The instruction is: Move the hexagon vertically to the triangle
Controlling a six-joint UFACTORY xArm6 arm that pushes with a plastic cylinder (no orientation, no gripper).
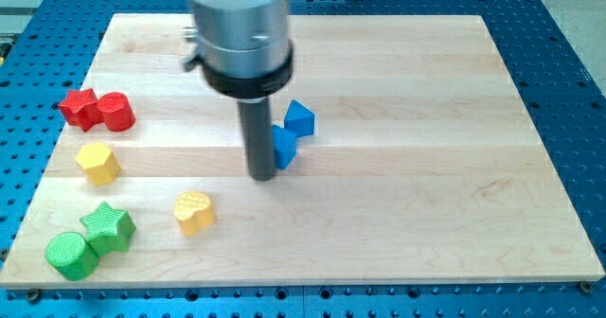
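Touching nearer blue block: my tip; yellow hexagon well apart.

You get bright, even light from overhead, and the wooden board reads pale and clean with little glare. Shadows are short and soft, hugging each block. The arm's silver housing is blurred near the view's top; the rest stays reasonably sharp.

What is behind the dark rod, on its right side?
A blue block is partly hidden behind the rod, near my tip; its left part is covered. Another blue block sits beyond it.
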